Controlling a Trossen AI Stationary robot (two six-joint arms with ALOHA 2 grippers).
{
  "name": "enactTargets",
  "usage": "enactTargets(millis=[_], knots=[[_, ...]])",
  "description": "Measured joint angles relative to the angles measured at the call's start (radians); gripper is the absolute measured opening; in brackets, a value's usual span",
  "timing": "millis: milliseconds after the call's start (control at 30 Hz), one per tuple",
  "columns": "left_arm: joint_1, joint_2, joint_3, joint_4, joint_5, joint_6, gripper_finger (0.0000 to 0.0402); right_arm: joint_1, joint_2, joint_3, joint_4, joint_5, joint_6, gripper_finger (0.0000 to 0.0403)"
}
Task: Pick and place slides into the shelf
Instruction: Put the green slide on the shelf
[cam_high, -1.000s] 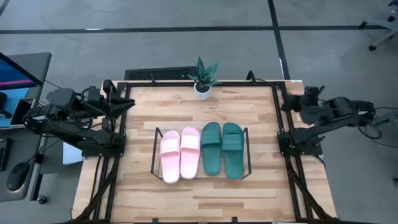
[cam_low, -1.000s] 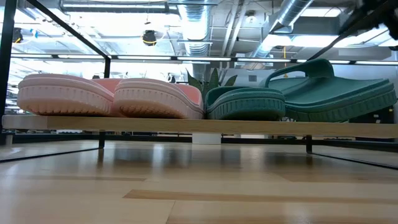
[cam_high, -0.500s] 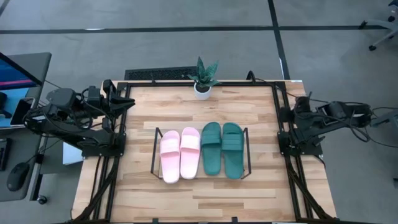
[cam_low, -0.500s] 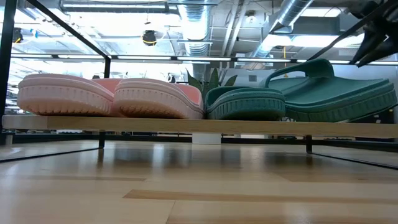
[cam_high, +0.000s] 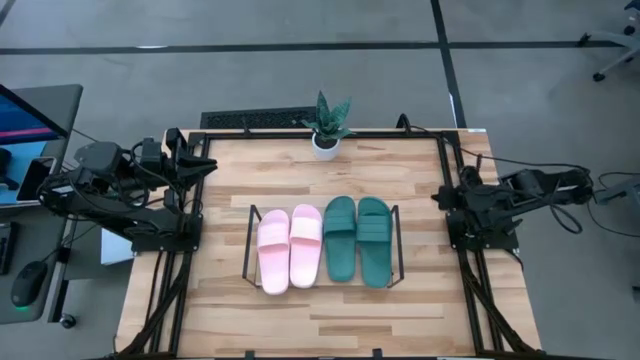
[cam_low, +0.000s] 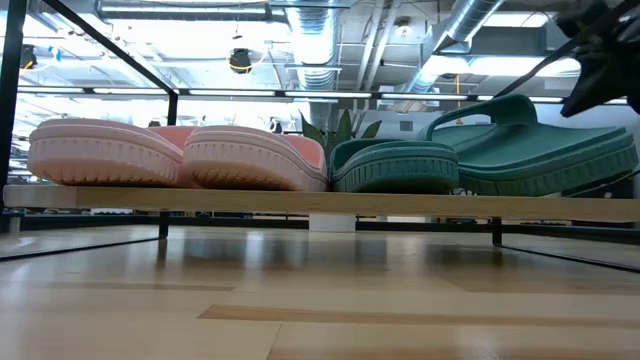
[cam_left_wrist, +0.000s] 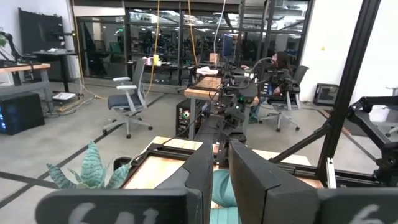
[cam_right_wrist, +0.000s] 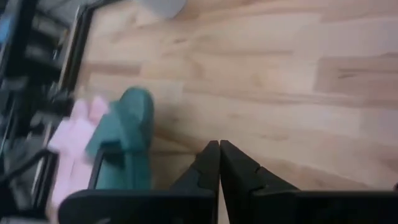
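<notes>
All the slides sit side by side on the low black wire shelf (cam_high: 249, 240) in the middle of the table, soles down. The two pale pink slides (cam_high: 290, 248) are on its left half and the two dark green slides (cam_high: 357, 240) on its right. The low view shows the pink slides (cam_low: 180, 155) and green slides (cam_low: 480, 160) end on. My left gripper (cam_high: 207, 165) hangs at the table's left edge, shut but for a narrow slit (cam_left_wrist: 221, 155). My right gripper (cam_high: 440, 196) is shut (cam_right_wrist: 219, 149) over the right edge, apart from the slides.
A small potted plant (cam_high: 328, 125) stands at the middle of the far edge. Black metal frame rails (cam_high: 455, 250) run along the table's left and right sides. Bare wood (cam_high: 330, 320) lies between the shelf and the near edge.
My right arm has folded in and come down: its gripper has moved from near the far right corner toward the near edge and a little toward the shelf. In the low view it has sunk lower at the upper right. The slides and my left arm have kept still.
</notes>
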Motion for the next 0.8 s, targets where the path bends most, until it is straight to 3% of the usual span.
enactTargets(millis=[133,267,567,700,800], knots=[[0.000,0.000,0.000,0.000,0.000,0.000,0.0041,0.047,0.001,0.000,0.039,-0.049,-0.016,0.0001],[0.000,0.000,0.000,0.000,0.001,0.000,0.0041,0.092,0.000,0.000,0.059,-0.207,-0.034,0.0000],[0.000,0.000,0.000,-0.003,0.027,0.000,0.0041,0.162,0.039,0.000,0.136,-0.156,-0.004,0.0000],[0.000,0.000,0.000,-0.003,0.027,0.000,0.0041,0.168,0.060,0.000,0.142,-0.025,0.019,0.0000],[0.000,0.000,0.000,-0.013,0.043,-0.004,0.0041,0.166,0.077,0.021,0.142,0.005,-0.013,0.0000]])
